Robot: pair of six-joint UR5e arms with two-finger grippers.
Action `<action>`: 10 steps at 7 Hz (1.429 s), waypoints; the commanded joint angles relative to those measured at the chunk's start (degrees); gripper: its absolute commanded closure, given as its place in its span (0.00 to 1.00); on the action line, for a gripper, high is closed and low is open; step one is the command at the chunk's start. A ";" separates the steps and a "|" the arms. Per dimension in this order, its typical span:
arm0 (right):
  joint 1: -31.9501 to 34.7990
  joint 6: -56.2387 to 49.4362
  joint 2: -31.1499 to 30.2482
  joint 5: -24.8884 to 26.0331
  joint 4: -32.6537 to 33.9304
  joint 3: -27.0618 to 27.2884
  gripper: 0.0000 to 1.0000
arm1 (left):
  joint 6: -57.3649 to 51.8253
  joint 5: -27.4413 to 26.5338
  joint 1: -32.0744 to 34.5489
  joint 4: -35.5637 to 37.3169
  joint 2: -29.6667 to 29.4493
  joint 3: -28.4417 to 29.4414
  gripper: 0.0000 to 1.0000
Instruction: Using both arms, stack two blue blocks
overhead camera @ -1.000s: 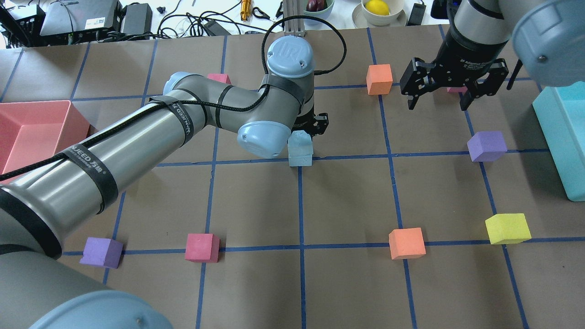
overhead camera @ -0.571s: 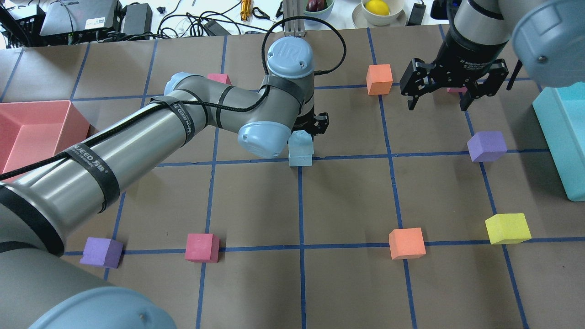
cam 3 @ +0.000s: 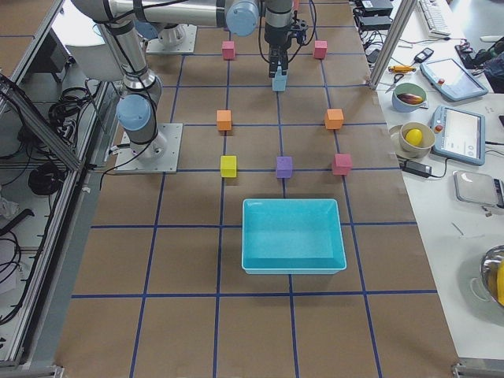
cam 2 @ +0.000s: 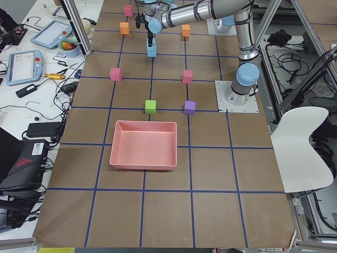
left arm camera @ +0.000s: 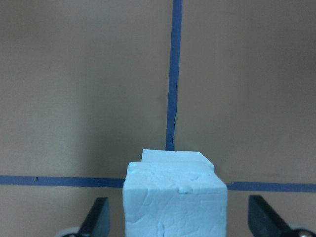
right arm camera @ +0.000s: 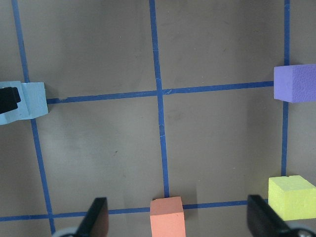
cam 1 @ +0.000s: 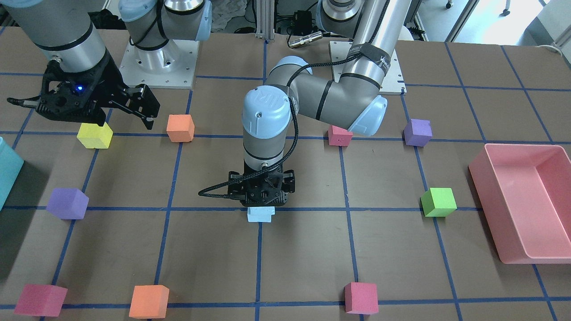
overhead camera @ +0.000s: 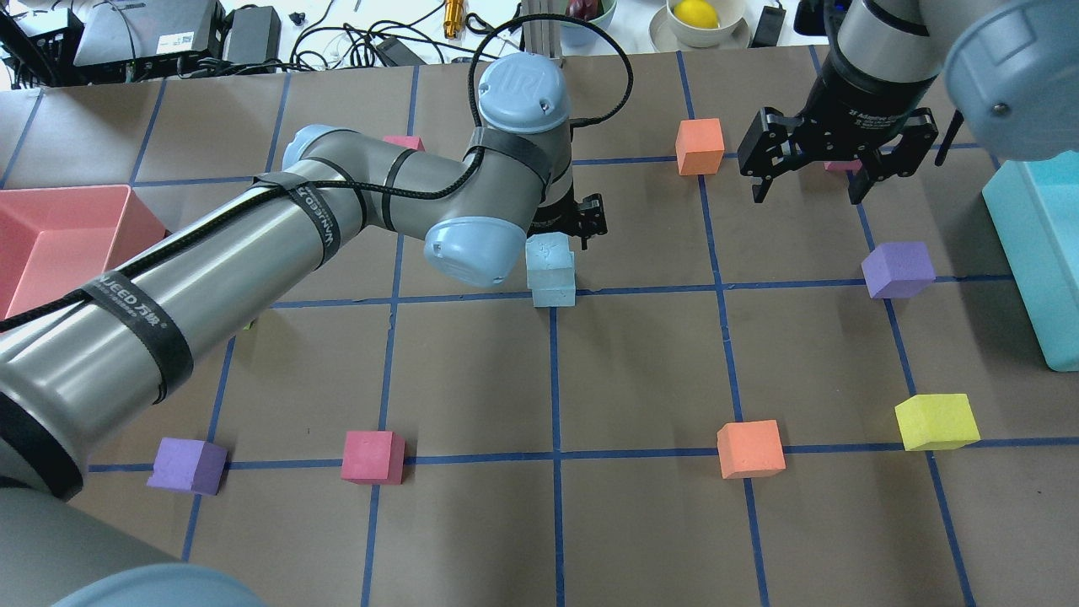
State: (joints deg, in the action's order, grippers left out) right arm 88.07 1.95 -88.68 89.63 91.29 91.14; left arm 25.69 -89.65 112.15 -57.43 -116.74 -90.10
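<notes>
Upper blue block (overhead camera: 549, 255) sits on lower blue block (overhead camera: 555, 294), slightly offset, where the tape lines (left arm camera: 171, 74) cross at mid-table. Left gripper (left arm camera: 180, 219) directly above; fingers (left arm camera: 98, 219) spread, flanking upper block, clear of both faces. Right gripper (overhead camera: 807, 194) well apart, wide open, empty

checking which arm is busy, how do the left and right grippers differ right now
The left gripper sits low at the middle of the table, right above the upper blue block; the right gripper hangs higher, off to the robot's right. The left gripper's jaws frame that block in the wrist view, with gaps on both sides; the right gripper's jaws are empty. Shared: both point down with jaws open.
</notes>
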 commanded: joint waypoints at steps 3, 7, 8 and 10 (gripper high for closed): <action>0.08 -0.10 0.00 -0.07 -0.06 -0.25 0.00 | -14.74 0.01 -10.34 -12.75 11.06 0.63 0.00; 0.08 -0.10 0.00 -0.07 -0.06 -0.26 0.00 | -32.36 -0.88 -24.59 -27.64 26.00 -0.68 0.00; 0.08 -0.10 0.00 -0.07 -0.06 -0.26 0.00 | -32.37 -0.70 -24.96 -26.60 27.25 -1.47 0.00; 0.08 -0.10 0.00 -0.16 -0.06 -0.26 0.00 | -31.94 -0.88 -24.52 -25.45 27.53 -1.57 0.00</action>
State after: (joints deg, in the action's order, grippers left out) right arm 88.15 1.84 -88.69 89.54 91.23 90.91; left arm -6.42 -90.45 87.60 -83.31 -89.61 -91.60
